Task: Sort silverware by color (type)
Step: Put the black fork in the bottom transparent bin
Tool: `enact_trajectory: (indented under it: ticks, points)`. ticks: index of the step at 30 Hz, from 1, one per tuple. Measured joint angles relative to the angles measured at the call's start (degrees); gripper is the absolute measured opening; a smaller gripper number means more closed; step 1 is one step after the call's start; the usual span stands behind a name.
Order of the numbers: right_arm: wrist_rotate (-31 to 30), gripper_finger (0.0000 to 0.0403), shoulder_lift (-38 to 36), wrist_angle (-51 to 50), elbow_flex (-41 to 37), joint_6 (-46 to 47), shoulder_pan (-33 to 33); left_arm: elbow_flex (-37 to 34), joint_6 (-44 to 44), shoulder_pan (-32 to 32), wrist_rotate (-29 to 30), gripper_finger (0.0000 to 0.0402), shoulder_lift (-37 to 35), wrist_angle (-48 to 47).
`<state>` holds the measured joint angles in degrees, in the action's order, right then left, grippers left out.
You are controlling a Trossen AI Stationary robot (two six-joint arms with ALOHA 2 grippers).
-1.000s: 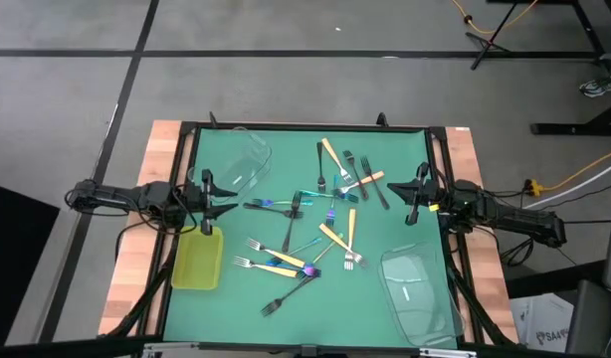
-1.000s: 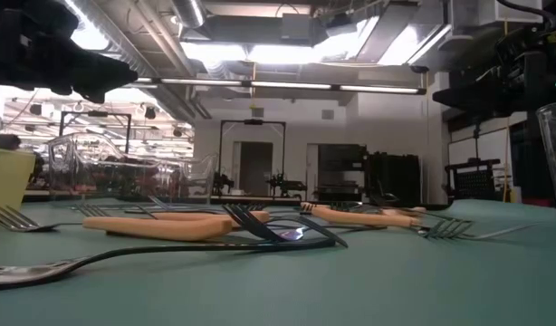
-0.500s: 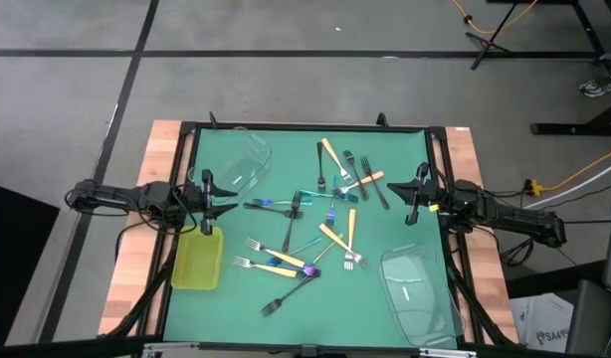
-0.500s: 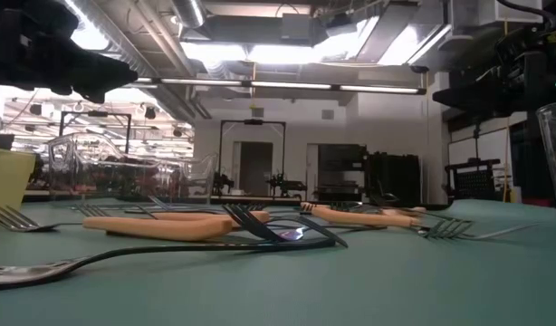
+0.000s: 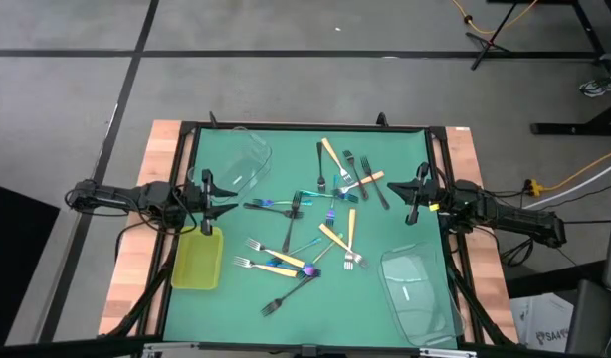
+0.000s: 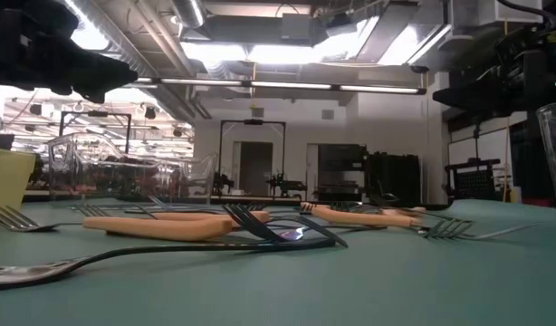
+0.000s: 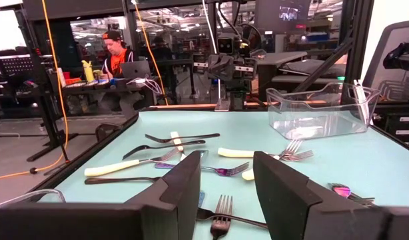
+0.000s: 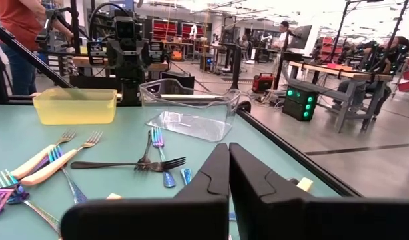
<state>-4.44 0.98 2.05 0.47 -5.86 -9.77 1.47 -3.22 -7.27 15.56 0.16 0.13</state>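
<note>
**Forks scattered, both arms waiting at the edges**

From above, the silverware (image 5: 310, 224) lies jumbled across the middle of the green worktop (image 5: 405, 149), nothing sorted yet. The left hand (image 5: 229, 207) hangs at the left edge with fingers spread, empty, likely ready for a first pick; the right hand (image 5: 397, 187) sits at the right edge, fingers pressed together, holding nothing. A yellow-green tray (image 5: 197, 261) lies by the left edge, one clear tub (image 5: 244, 159) near the far left corner, another tub (image 5: 417, 288) near the right corner, presumably set out as destinations.

At worktop height, orange-handled forks (image 6: 169, 225) lie flat under bright workshop ceiling lights.

The left wrist camera shows a seated person (image 7: 116, 57) beyond the worktop. The right wrist camera shows workbenches behind.
</note>
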Motion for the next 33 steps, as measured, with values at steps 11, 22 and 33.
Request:
enact_trajectory:
  ticks: [11,22,33]
  points:
    - [0.6,0.0001,0.0,-0.3,0.0,0.2,0.0,0.0,0.0,0.0,0.0,0.0133,0.0,0.0]
    - [1.0,0.0115,0.0,-0.4,0.0,3.8,0.0,0.0,0.0,0.0,0.0,0.0133,0.0,0.0]
    - [-1.5,0.0229,0.0,-0.3,0.1,4.5,0.0,0.0,0.0,0.0,0.0,0.0133,0.0,0.0]
